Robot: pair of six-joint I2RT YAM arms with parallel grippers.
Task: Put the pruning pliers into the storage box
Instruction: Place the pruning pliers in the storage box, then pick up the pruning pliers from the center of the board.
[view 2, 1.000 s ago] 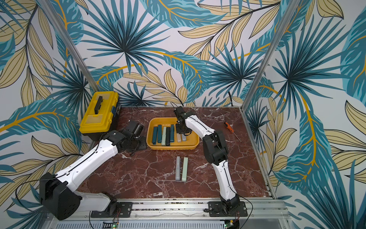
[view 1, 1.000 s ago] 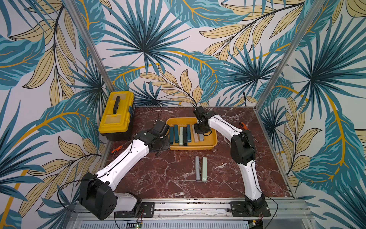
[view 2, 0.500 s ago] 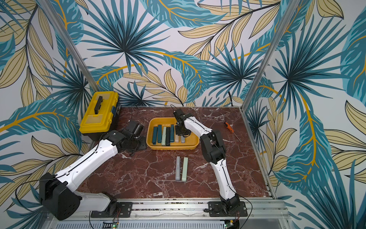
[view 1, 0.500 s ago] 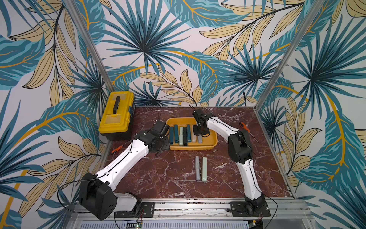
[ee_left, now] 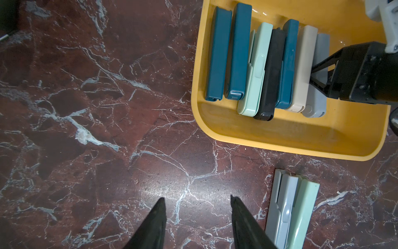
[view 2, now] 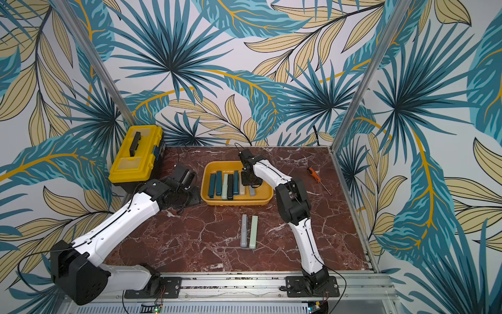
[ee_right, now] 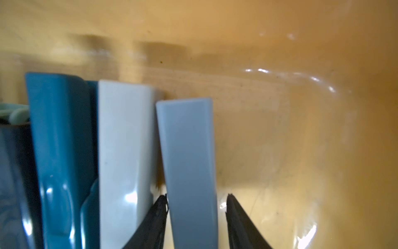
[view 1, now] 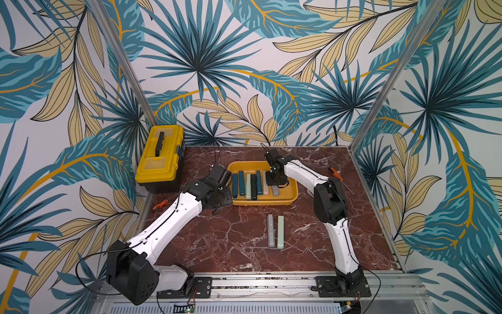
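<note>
The tray (view 1: 263,201) holds seven pliers (ee_left: 258,69) side by side: two teal, mint, black, teal, beige, and at the end a grey bar (ee_right: 189,161). The right gripper (ee_right: 197,196) is down in the tray astride that grey bar, fingers narrowly parted. One seems to touch its edge, though the view is blurred; the other stands clear. A grey spare (view 1: 270,231) and a mint spare (view 1: 280,231) lie close together on the table (view 1: 217,239), outside the tray. The left gripper (ee_left: 197,198) hangs over bare table beside the tray, fingers apart, holding nothing. The toolbox (view 1: 160,157) is shut.
</note>
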